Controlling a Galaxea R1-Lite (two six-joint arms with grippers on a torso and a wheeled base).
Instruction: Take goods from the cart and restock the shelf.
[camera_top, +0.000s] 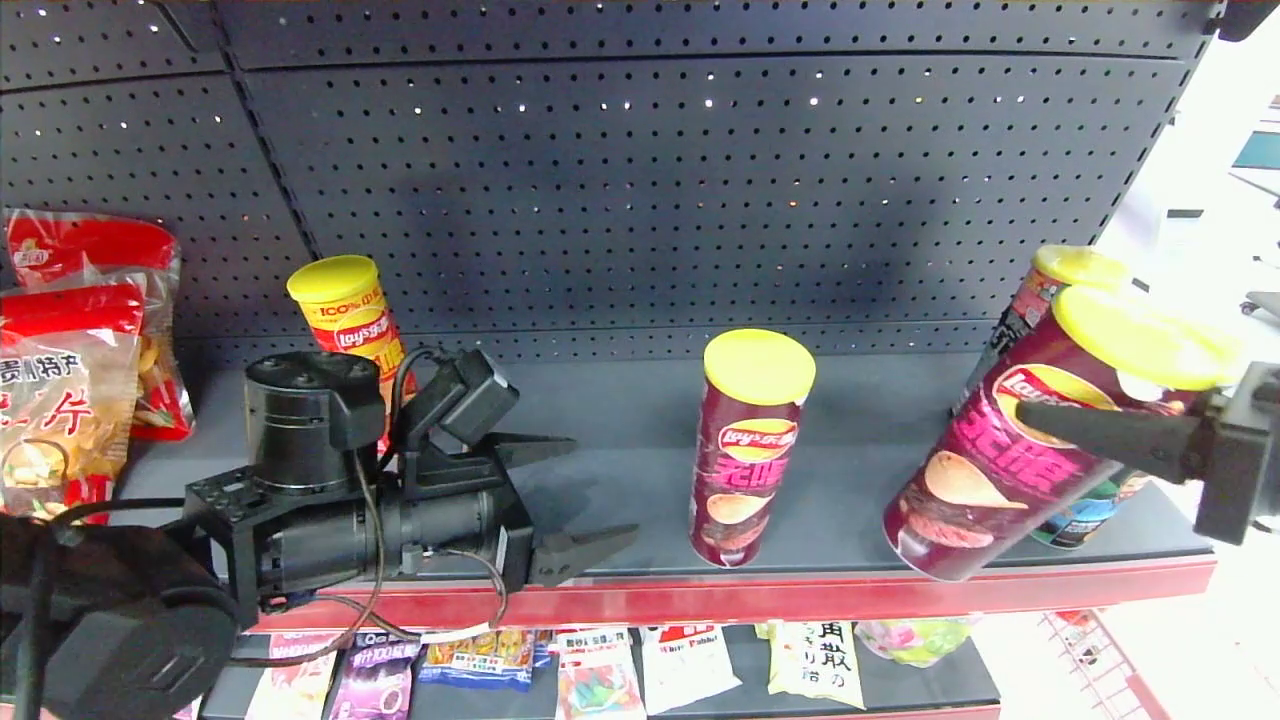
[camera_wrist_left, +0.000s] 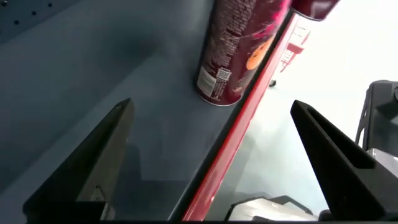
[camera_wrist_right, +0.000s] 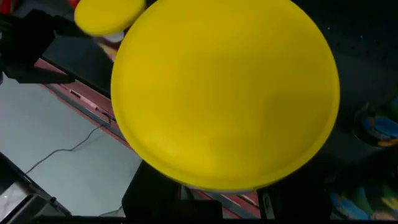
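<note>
The right gripper (camera_top: 1060, 425) has its jaws clamped on the maroon chip can (camera_top: 1000, 480), which is tilted lid-rightward over the shelf (camera_top: 620, 420) at its near right edge. The left gripper (camera_top: 605, 490) is well to the left, jaws spread and empty.

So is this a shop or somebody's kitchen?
Most likely a shop aisle: a pegboard-backed shelf with a red front edge, an upright maroon crisp can and a yellow crisp can on it, snack packets on the shelf below, and a tilted maroon crisp can in the right pincer.
</note>
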